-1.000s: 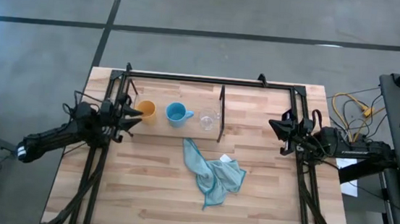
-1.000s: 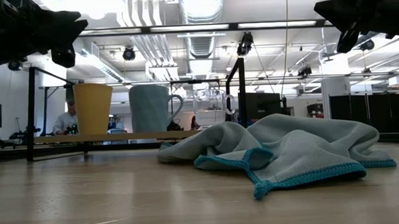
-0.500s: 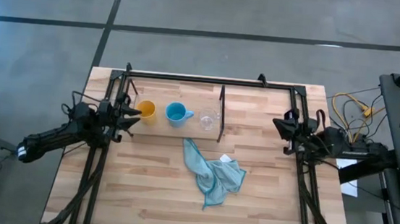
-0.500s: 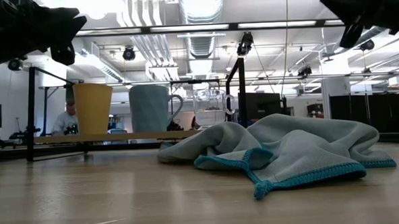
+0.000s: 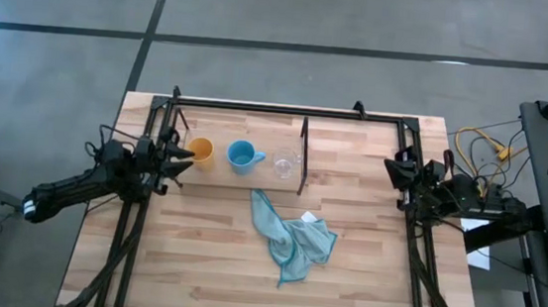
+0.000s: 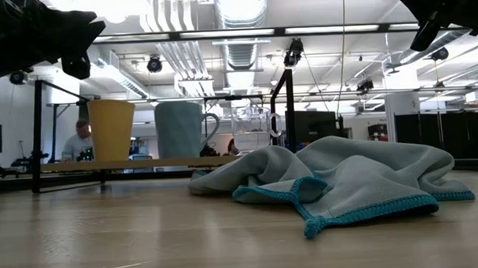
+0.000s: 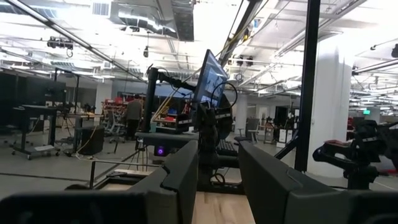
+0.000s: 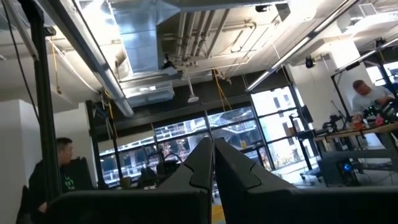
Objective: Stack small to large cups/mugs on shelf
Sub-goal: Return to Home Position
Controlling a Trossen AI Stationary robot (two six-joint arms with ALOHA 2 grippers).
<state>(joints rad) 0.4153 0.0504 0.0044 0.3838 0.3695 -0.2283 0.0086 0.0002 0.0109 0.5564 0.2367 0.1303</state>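
Note:
Three cups stand in a row on the shelf [image 5: 226, 129]: a yellow-orange cup [image 5: 200, 151], a light blue mug [image 5: 242, 155] with its handle toward the clear glass cup [image 5: 284, 162], which is beside the black divider rod [image 5: 303, 156]. The low view shows the yellow cup [image 6: 112, 130], the mug [image 6: 180, 128] and the glass [image 6: 251, 125] upright on their bases. My left gripper [image 5: 182, 159] hovers open, just left of the yellow cup and higher than it, with nothing between its fingers [image 7: 217, 180]. My right gripper [image 5: 397, 171] is shut and empty at the table's right side [image 8: 211, 165].
A crumpled pale cloth with teal edging [image 5: 292, 237] lies on the tabletop in front of the shelf, toward the middle [image 6: 338, 182]. A black frame [image 5: 288, 109] runs around the table. People show in the room beyond.
My right gripper has tipped its fingers upward a little and drawn back slightly toward the table's right edge, staying shut. The cups, the cloth and my left gripper have kept still.

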